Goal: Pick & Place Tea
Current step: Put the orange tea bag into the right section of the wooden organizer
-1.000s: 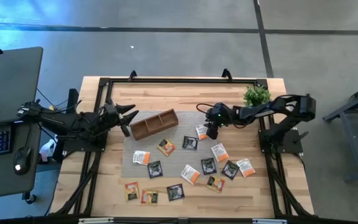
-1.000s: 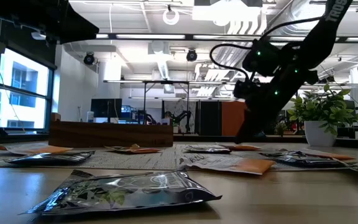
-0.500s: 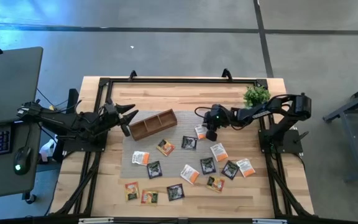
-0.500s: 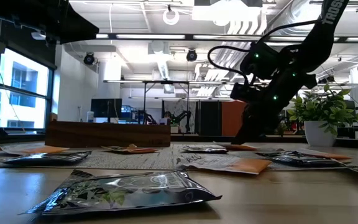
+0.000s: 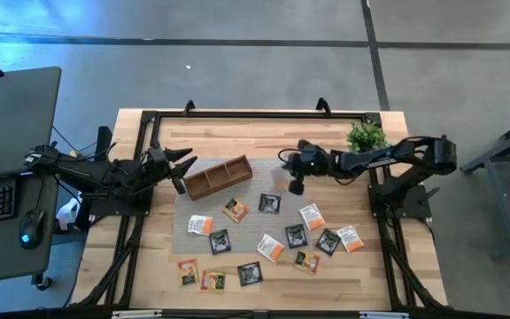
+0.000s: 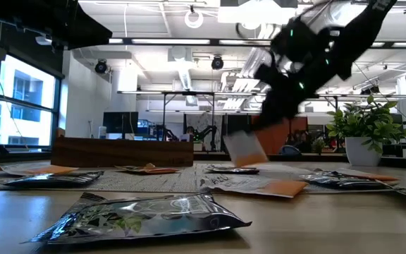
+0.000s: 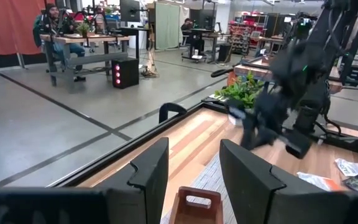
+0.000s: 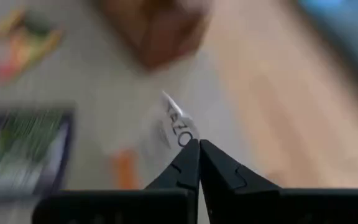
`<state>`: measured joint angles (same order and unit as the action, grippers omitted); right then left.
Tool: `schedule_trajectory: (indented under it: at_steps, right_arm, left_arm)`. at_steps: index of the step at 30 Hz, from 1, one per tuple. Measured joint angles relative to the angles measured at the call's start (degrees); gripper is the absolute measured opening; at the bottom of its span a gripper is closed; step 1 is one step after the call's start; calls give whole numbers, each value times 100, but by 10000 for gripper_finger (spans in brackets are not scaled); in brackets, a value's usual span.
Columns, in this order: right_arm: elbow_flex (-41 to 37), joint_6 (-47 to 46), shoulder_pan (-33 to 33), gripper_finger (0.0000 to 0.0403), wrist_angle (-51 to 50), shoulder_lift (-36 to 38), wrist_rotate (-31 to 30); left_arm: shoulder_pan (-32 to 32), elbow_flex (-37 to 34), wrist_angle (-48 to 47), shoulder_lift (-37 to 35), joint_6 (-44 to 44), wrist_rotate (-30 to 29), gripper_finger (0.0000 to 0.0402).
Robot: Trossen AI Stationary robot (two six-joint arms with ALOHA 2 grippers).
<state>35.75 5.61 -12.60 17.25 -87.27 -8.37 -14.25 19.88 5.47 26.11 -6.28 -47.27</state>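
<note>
Several tea sachets lie flat and scattered on the grey mat [image 5: 237, 221] and the wooden table, such as a dark one [image 5: 270, 203] and a white and orange one [image 5: 312, 216]. My right gripper [image 5: 294, 185] is above the mat's far right part, shut on one white and orange tea sachet [image 6: 244, 149]. The brown wooden tray [image 5: 220, 175] sits at the mat's far left. My left gripper [image 5: 181, 168] waits open just left of the tray, whose near end [image 7: 197, 203] shows between its fingers. My right gripper pinches the white and orange sachet between its two shut fingertips, at an edge [image 8: 180, 129] near one corner. The fingers slant down from the table's right. The sachet hangs tilted below the fingers, clear of the mat.
A small green potted plant [image 5: 366, 135] stands at the far right, close behind my right arm. More sachets lie near the front edge [image 5: 212, 279], one close to the low camera [image 6: 146, 215]. Bare wood lies along the far edge behind the tray.
My right gripper has shut on the white and orange sachet that lay under it on the mat and has risen, a little toward the far edge. The sachet has left the mat and now hangs from the fingertips.
</note>
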Motion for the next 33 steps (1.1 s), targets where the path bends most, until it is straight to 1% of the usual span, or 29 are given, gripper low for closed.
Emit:
schedule_trajectory:
  at_steps: [3, 5, 7, 9, 11, 13, 19, 22, 24, 26, 31, 33]
  right_arm:
    - [209, 244, 232, 3, 697, -53, -672]
    - [390, 499, 372, 3, 1515, -180, -935]
    - [568, 811, 457, 4, 2023, -347, -890]
    - [861, 1149, 488, 2, 2139, -601, -521]
    - [1196, 1381, 487, 2, 2059, -901, -259]
    - [1604, 1571, 477, 2, 2027, -1225, -198]
    - [2728, 2284, 378, 1, 1207, -2244, -265]
    - [3109, 2299, 294, 1, 852, -2546, -616]
    - [3246, 2299, 273, 1, 516, -2636, -851]
    - [3269, 2299, 260, 1, 312, -2648, -831]
    - [3280, 2297, 214, 1, 331, -2644, -305]
    - [3278, 2297, 181, 1, 281, -2644, 7]
  left_arm:
    - [1, 0, 68, 0, 0, 0, 143]
    - [-1, 0, 73, 0, 0, 0, 143]
    - [0, 0, 73, 0, 0, 0, 143]
    - [-1, 0, 78, 0, 0, 0, 143]
    - [1, 0, 84, 2, 0, 2, 143]
    - [-1, 0, 85, 2, 0, 2, 143]
    - [1, 0, 74, 0, 0, 6, 143]
    - [1, 0, 50, 0, 0, 8, 143]
    - [1, 0, 40, 0, 0, 22, 143]
    - [-1, 0, 33, 2, 0, 22, 143]
    - [-1, 0, 14, 2, 0, 26, 143]
    - [-1, 0, 14, 2, 0, 26, 143]
